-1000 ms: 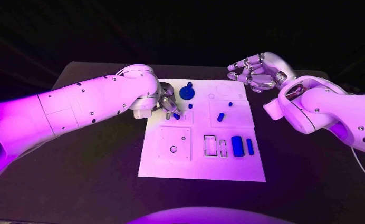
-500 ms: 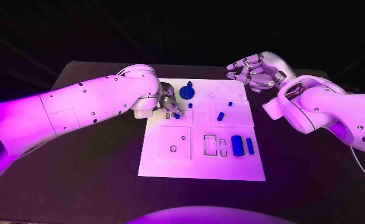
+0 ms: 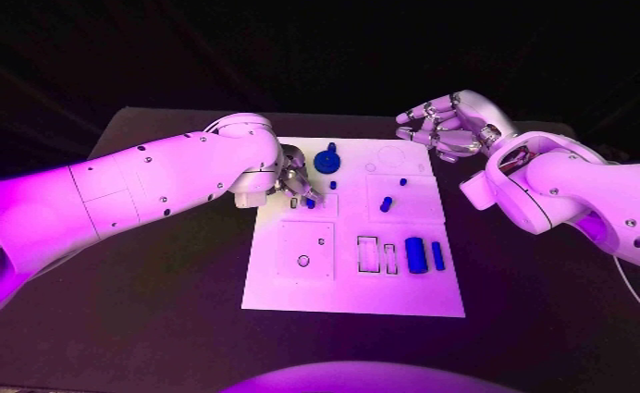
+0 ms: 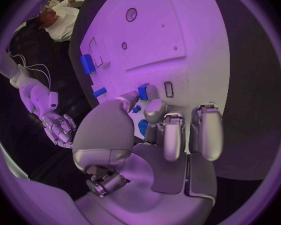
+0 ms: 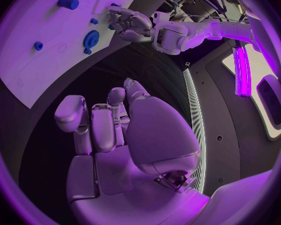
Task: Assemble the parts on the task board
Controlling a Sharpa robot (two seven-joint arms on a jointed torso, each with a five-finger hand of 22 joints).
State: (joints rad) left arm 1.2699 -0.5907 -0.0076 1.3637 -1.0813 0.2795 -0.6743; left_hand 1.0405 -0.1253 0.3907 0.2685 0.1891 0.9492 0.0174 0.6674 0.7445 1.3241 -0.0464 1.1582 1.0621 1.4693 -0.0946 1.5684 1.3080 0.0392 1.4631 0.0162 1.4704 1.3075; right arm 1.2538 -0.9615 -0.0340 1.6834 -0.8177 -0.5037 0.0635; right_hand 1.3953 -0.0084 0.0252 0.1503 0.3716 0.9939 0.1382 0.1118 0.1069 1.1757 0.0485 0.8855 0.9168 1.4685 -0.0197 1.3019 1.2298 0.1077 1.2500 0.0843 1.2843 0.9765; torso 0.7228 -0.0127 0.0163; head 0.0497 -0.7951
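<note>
The white task board (image 3: 350, 287) lies in the middle of the table. My left hand (image 3: 293, 178) is low over the board's far left part and pinches a small blue part (image 4: 142, 91) between thumb and a finger, its tip at the board surface (image 3: 310, 201). My right hand (image 3: 447, 129) hovers off the board's far right corner, fingers loosely bent and apart, holding nothing. A round blue part (image 3: 328, 162) stands just right of the left hand. Small blue pegs (image 3: 387, 203) sit mid-board, and a blue cylinder (image 3: 416, 255) and a bar (image 3: 437, 257) lie toward the near right.
Empty rectangular slots (image 3: 368, 255) and a square recess with holes (image 3: 307, 251) mark the board's near half. Bare black table (image 3: 147, 319) surrounds the board. In the right wrist view the round blue part (image 5: 90, 38) and my left hand (image 5: 133, 24) appear across the board (image 5: 47, 65).
</note>
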